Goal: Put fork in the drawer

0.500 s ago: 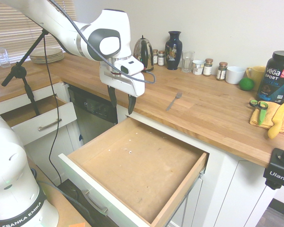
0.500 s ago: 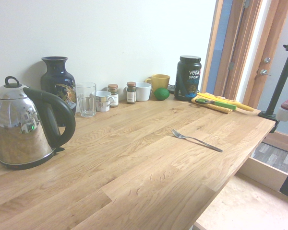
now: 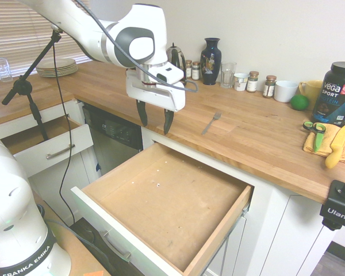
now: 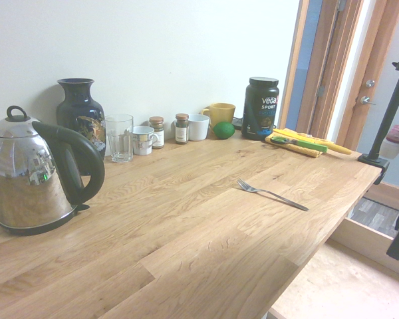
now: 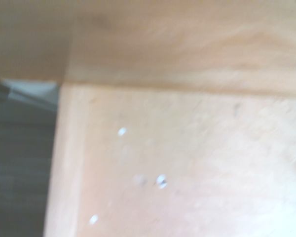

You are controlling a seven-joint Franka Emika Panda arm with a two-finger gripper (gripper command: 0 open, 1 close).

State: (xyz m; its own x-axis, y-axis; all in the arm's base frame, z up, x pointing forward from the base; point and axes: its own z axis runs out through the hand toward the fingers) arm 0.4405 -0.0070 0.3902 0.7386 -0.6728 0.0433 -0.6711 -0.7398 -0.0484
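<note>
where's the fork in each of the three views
First exterior view: fork lies on the counter, centre-right, beyond the open drawer.
Second exterior view: fork right of centre, near the counter's edge.
Wrist view: not in it.
Shared landmark: the dark blue vase by the wall.

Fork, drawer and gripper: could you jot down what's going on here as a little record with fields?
fork: lying flat on the wooden counter, untouched
drawer: pulled wide open below the counter edge, bare wood bottom, nothing in it but a few tiny white specks
gripper: open, pointing down, holding nothing, above the drawer's back corner by the counter edge
gripper to fork: apart, fork lies further along the counter
other drawer: smaller, partly open
task state: fork not yet picked up
</note>
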